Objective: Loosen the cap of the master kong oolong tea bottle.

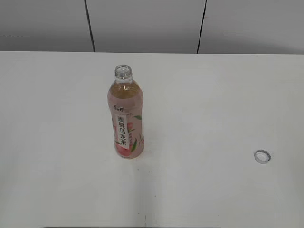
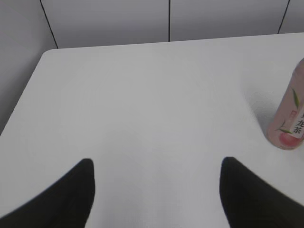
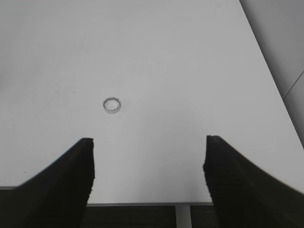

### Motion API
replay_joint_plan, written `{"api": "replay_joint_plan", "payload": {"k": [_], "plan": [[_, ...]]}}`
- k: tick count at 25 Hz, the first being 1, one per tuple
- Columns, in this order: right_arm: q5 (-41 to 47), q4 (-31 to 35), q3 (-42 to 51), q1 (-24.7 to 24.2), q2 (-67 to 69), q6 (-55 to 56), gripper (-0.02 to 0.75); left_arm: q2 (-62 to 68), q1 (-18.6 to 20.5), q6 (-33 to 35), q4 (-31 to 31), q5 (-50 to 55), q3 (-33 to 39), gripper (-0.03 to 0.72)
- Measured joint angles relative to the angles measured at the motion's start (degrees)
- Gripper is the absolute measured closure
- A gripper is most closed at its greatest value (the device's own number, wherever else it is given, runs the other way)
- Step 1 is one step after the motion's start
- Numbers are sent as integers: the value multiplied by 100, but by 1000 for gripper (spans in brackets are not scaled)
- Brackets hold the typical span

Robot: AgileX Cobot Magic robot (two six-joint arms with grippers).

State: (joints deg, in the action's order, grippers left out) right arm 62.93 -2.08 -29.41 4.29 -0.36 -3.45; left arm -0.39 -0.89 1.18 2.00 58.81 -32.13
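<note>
The master kong oolong tea bottle stands upright on the white table, its neck open with no cap on it. Its lower part shows at the right edge of the left wrist view. The cap lies on the table far to the right of the bottle, open side up; it also shows in the right wrist view. My left gripper is open and empty, well left of the bottle. My right gripper is open and empty, near the table's front edge, short of the cap. Neither arm shows in the exterior view.
The white table ends at a grey panelled wall at the back. Its left corner shows in the left wrist view, its right edge in the right wrist view.
</note>
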Motion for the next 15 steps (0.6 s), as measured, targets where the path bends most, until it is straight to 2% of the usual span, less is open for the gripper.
{"api": "replay_joint_plan", "payload": {"k": [15], "plan": [[-5, 0, 0, -6, 0, 0, 192, 0, 0, 0, -11, 0, 0, 258]]}}
